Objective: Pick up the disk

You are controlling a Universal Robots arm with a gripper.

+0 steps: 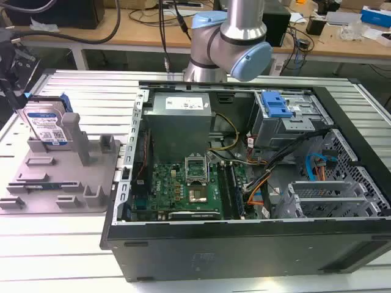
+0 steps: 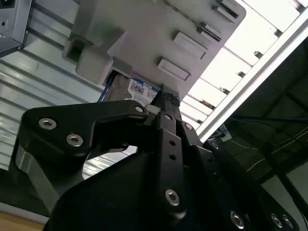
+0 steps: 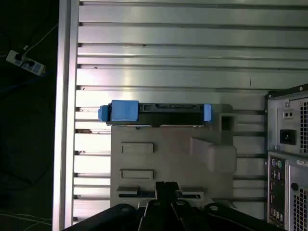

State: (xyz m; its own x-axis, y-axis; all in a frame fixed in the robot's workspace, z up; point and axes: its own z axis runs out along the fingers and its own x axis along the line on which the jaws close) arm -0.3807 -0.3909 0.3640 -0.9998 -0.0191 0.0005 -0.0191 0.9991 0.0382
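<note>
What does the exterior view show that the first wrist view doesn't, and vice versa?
Exterior view: the inside of the open black computer case with its green motherboard, and the labelled face of the flat silver metal disk with blue frame. First wrist view: the white power strip on the dark floor, and the case's rear panel with sockets. Both: the disk, standing on edge in the grey plastic slotted holder tray on the ribbed metal table.

Disk [image 2: 143, 92] only slightly hidden behind gripper [image 2: 162, 103] in exterior view, arm [image 1: 229, 36] cut off
</note>
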